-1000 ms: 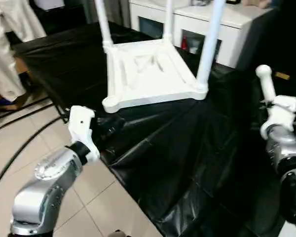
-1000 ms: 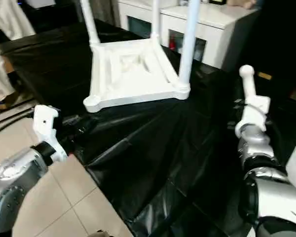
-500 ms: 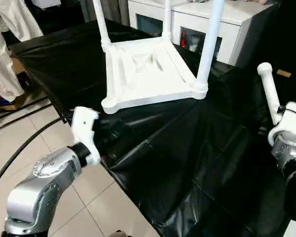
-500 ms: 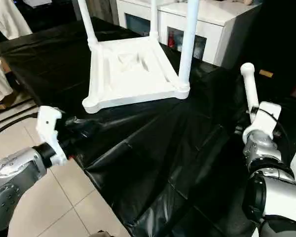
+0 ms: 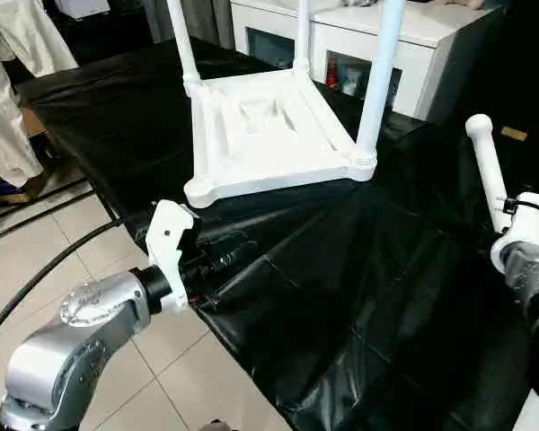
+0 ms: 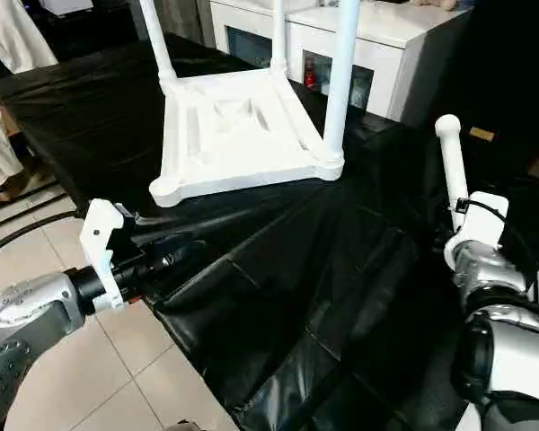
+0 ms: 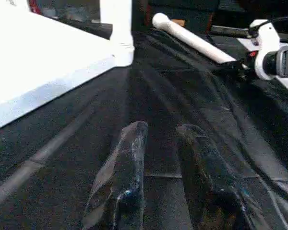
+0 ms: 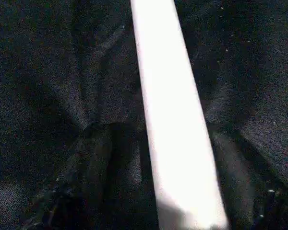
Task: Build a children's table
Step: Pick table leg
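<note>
Left eye view: left tool [image 5: 217,260], fingers slightly apart and empty, lies nearest the tabletop [image 5: 269,135], upturned on the counter [image 5: 341,269] with three legs fitted. Right of it, right tool [image 8: 158,191] straddles the fourth leg [image 5: 485,171]; clamping unclear.

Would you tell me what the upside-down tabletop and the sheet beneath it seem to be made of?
Tabletop: looks like white moulded plastic, smooth and matte, going by its ribbed underside and rounded corner sockets. Black sheet: probably thin plastic film, glossy, since it wrinkles and catches light.
</note>
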Available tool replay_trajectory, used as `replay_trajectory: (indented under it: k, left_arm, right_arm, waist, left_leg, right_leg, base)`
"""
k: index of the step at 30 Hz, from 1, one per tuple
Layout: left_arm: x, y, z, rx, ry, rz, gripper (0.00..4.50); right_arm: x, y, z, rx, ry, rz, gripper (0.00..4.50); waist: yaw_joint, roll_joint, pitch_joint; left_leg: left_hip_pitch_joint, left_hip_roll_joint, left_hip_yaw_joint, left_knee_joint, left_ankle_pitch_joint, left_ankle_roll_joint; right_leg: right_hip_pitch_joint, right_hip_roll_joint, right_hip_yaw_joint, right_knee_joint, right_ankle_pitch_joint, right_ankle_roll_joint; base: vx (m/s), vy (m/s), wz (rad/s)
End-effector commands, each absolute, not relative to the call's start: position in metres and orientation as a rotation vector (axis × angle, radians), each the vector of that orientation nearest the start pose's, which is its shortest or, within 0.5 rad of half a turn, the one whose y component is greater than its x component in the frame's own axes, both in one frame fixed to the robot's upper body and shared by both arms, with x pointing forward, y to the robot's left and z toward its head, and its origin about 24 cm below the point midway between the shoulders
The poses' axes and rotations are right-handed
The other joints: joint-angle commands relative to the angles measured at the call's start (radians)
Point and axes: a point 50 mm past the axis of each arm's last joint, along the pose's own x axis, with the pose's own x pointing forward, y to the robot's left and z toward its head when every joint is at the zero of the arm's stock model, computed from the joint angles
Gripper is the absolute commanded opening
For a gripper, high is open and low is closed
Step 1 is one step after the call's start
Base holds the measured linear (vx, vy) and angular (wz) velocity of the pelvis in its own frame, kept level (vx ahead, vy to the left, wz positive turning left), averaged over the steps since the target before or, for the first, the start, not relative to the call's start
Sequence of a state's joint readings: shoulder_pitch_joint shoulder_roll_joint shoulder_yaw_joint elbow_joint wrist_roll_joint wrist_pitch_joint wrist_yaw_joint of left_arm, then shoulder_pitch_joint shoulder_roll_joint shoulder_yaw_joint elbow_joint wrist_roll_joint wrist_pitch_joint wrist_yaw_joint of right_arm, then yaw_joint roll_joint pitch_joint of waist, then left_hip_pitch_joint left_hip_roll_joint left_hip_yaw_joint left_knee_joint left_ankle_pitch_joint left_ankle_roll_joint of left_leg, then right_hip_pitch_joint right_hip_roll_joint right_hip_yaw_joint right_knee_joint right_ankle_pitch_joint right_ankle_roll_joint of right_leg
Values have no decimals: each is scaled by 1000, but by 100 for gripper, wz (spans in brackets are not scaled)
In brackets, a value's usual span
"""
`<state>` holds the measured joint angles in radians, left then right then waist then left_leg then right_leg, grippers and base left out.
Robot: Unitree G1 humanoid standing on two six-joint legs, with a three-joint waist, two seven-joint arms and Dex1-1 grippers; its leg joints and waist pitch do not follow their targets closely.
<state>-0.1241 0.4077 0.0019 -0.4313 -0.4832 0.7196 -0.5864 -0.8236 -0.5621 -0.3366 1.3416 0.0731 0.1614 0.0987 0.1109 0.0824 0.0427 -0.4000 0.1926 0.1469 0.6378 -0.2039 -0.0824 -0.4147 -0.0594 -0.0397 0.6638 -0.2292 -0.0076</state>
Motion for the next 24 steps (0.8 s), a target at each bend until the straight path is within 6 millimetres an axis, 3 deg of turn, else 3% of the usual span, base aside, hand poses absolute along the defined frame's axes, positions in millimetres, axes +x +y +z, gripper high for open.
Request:
replay_trajectory:
  k: [1, 9, 16, 24]
  left_arm:
    - [246, 153, 118, -35, 196, -809, 125]
    - [249, 154, 118, -31, 180, -795, 125]
    - [250, 154, 117, -30, 173, -792, 125]
    - [254, 153, 117, -36, 158, -789, 125]
  right_arm:
    - [331, -329, 44, 32, 591, -370, 265]
    - [334, -324, 44, 51, 589, -301, 203]
    - [338, -315, 45, 57, 577, -194, 140]
    - [343, -305, 48, 17, 526, -56, 123]
  waist:
    - [-1, -20, -58]
    - [-1, -23, -58]
    - [-11, -25, -56]
    - [-18, -21, -58]
  left_leg:
    - [8, 9, 11, -69, -157, 31]
    - [8, 11, 12, -68, -142, 39]
    - [5, 11, 12, -70, -152, 43]
    - [8, 14, 12, -68, -145, 59]
  right_leg:
    - [52, -49, 27, -90, -104, -219]
    - [52, -51, 27, -91, -100, -225]
    - [54, -52, 26, -93, -126, -230]
    - [53, -52, 26, -93, -111, -256]
  base:
    - [0, 0, 0]
    - [0, 0, 0]
    - [0, 0, 0]
    - [0, 0, 0]
